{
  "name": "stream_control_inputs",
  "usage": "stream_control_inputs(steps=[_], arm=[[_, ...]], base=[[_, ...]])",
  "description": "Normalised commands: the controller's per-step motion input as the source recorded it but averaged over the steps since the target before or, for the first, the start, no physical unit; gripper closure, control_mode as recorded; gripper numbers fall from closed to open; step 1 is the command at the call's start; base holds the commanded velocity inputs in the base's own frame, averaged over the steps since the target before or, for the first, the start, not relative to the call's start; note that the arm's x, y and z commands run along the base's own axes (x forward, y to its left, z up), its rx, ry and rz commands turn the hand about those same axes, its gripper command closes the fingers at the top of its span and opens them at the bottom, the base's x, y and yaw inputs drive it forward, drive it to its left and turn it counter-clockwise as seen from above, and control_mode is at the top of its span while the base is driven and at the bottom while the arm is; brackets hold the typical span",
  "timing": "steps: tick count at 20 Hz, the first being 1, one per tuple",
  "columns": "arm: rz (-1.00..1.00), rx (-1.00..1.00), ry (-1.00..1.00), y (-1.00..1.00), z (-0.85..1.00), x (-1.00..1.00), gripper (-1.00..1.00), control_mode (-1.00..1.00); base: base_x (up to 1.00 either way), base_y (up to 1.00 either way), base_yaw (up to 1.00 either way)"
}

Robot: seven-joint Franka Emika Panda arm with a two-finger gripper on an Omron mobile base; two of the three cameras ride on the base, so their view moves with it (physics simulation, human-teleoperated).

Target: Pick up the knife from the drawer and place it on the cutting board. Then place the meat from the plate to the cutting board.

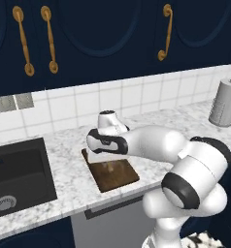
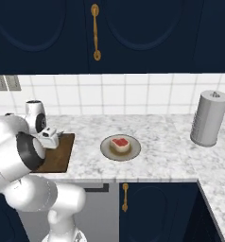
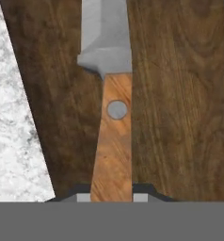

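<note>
In the hand view, the knife (image 3: 113,136) runs straight ahead of me over the cutting board (image 3: 180,117), wooden handle near, silver blade far. My gripper (image 3: 112,197) is shut on the end of the handle. I cannot tell whether the knife rests on the wood or hovers just above it. From the base views the cutting board (image 1: 118,178) (image 2: 57,158) lies near the counter's front edge, with the gripper (image 2: 51,140) low over it. The meat (image 2: 119,143) sits on the plate (image 2: 133,152), to the right of the board. The drawer is out of view.
A dark sink (image 1: 15,179) is set into the marble counter left of the board. A grey cylinder (image 2: 209,118) stands at the back right. Navy upper cupboards with gold handles (image 1: 49,38) hang above. My own arm (image 1: 156,143) reaches across the counter's front edge.
</note>
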Motion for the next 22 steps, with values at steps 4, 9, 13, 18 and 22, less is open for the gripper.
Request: stream_control_inputs(steps=[4, 9, 13, 18, 22], arm=[[0.02, 0.07, 0.15, 0.14, -0.46, 0.00, 1.00, -1.00], [0.00, 0.01, -0.02, 0.03, -0.44, 0.00, 1.00, -1.00], [-0.04, 0.00, -0.07, 0.01, -0.07, 0.00, 1.00, -1.00], [0.00, 0.00, -0.04, 0.00, 0.00, -0.03, -1.00, -1.00], [0.00, 0.00, -0.12, -0.21, 0.54, -0.42, -1.00, -1.00]], base=[[0.00, 0.00, 0.00], [0.00, 0.00, 0.00], [0.00, 0.00, 0.00], [0.00, 0.00, 0.00], [0.00, 0.00, 0.00]])
